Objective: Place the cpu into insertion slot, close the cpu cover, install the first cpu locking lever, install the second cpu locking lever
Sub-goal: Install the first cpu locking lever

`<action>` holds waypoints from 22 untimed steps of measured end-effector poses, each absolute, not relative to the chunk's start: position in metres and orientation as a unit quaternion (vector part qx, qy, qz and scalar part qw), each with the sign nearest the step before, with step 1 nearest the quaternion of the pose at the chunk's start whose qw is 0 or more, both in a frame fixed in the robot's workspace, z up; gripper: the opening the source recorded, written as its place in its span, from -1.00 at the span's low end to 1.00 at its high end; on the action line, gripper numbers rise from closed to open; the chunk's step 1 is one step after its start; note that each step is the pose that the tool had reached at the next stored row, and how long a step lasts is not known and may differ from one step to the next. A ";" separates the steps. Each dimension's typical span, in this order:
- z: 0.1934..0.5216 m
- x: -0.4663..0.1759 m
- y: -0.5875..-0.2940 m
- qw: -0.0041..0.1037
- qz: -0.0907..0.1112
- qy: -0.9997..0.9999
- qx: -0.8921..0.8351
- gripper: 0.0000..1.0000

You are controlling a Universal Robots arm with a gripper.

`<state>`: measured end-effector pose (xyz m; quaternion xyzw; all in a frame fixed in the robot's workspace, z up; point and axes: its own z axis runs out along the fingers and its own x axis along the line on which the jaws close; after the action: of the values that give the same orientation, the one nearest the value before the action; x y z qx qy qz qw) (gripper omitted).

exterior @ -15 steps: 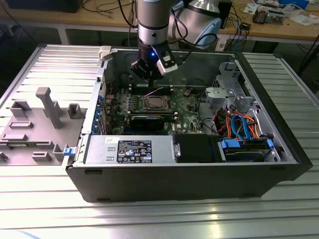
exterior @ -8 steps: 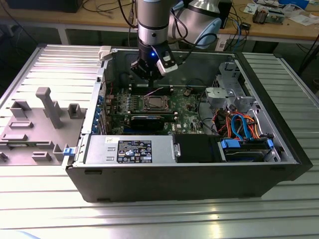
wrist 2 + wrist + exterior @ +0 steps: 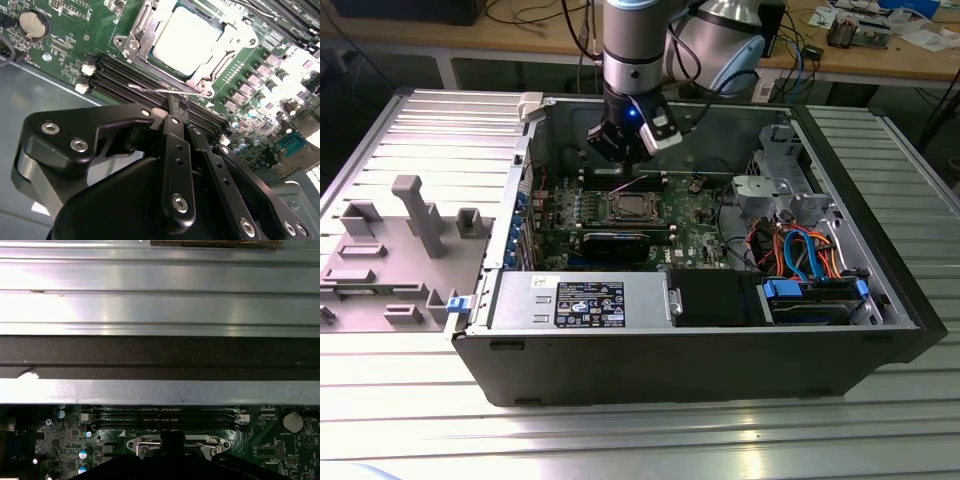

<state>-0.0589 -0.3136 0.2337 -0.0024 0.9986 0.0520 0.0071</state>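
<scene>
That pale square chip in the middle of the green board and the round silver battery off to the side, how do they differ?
The cpu is square with a dull, matte top; the coin battery is round and shinier. The cpu is clearly larger. The cpu sits framed by the metal cpu cover, while the battery rests in a dark round holder. Both lie flat on the green board.

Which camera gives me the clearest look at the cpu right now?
The second wrist view: the cpu lies close and bright, its silver top framed by the cpu cover. In the exterior view it is a small square below the claw. The first wrist view catches the cover's edge.
</scene>
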 end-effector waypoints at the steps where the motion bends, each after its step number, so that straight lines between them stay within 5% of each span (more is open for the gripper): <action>1: 0.233 -0.057 -0.313 0.007 0.052 0.999 -0.003 -0.79; 22: 0.223 -0.039 -0.310 0.007 0.052 0.999 -0.012 -0.79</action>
<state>-0.0394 -0.3102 0.2232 -0.0116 0.9986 0.0521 0.0066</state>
